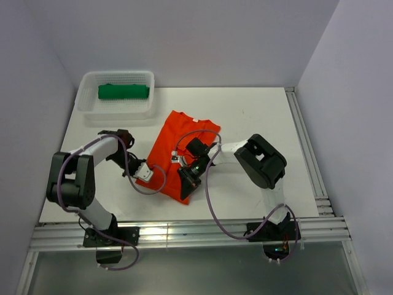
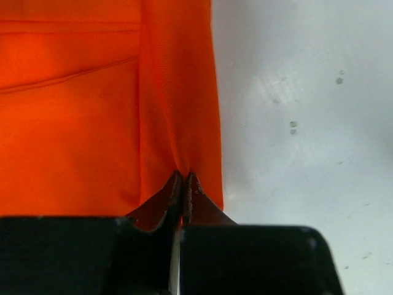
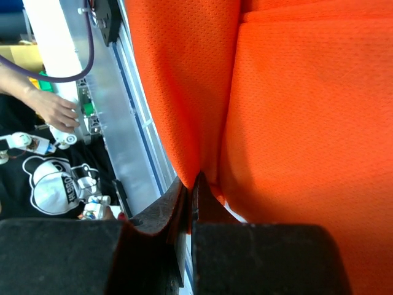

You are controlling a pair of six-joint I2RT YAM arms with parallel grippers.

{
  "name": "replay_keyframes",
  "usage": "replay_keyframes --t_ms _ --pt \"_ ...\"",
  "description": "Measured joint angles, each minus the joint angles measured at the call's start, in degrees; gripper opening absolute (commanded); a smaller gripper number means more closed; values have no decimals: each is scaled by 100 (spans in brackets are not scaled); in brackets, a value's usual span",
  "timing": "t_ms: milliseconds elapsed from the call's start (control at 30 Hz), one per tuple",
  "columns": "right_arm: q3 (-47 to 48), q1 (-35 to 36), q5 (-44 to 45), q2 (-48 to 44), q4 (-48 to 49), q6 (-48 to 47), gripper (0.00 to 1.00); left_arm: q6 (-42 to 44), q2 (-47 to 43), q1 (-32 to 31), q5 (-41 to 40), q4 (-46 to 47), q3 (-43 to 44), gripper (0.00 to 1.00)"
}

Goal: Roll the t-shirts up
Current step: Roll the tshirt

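The orange shirt is soft cloth, dull, with tiny holes all over its weave. The green shirt looks like soft cloth too. Its basket is white plastic with a netted wall. My desk is white, smooth and a bit shiny. My jaws are black and dull.

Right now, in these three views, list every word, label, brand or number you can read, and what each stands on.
Nothing can be read for certain.
White print on a black garment, right wrist view: lettering too blurred.
Orange t-shirt and green t-shirt: no writing visible.
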Motion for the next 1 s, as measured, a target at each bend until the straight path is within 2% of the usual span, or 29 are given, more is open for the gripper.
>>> replay_keyframes --t_ms 200,367,467,500,533,700,900,967,1000 --pt "111 -59 -22 240 -28 4 0 -116 990 -85 -22 -466 916 0" --pt "118 -61 -39 299 -11 114 0 -295 1178 -271 -114 -518 1084 0" --pt "4 -61 81 247 129 326 18 -413 1305 -385 -214 -597 1233 0" --pt "-74 -61 151 173 186 411 33 -459 1377 -424 -232 -629 1303 0" --pt "-157 -61 249 79 236 496 40 -494 1432 -459 -236 -669 1360 0" --pt "-807 -63 1049 -765 632 826 51 -612 1502 -581 -247 -717 1443 0" --pt "-1613 -107 2343 -1906 935 1012 56 -728 1613 -697 -278 -782 1561 0" --pt "-1912 -127 2798 -2365 962 1071 64 -750 1648 -715 -286 -813 1600 0" --pt "-2048 -129 3040 -2610 957 1121 65 -752 1659 -719 -295 -826 1613 0"
